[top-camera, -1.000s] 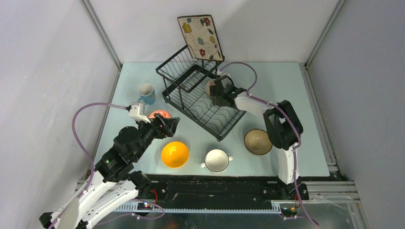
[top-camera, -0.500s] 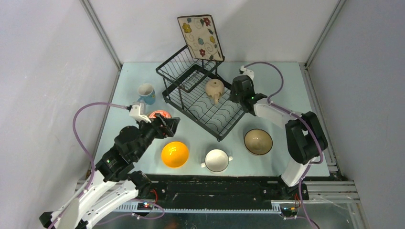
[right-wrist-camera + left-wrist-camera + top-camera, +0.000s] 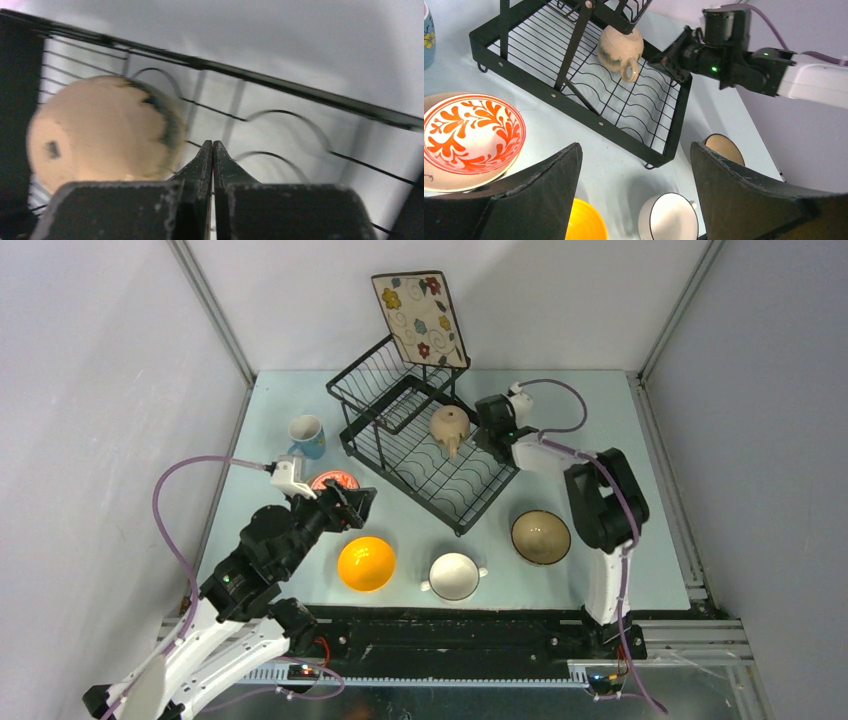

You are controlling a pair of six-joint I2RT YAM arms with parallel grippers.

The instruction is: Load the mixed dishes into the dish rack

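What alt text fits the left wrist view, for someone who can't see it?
A beige mug lies on the wire tray of the black rack, the right gripper just beside it, jaws shut. Nearer sit a red-patterned bowl and, partly cut off, an orange bowl, a white bowl and a tan bowl. The left gripper frames the bottom, jaws open.

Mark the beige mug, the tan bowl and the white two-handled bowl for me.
beige mug (image 3: pixel 449 424), top external view, on its rounded body.
tan bowl (image 3: pixel 541 537), top external view, on its inner floor.
white two-handled bowl (image 3: pixel 454 577), top external view, on its inner floor.
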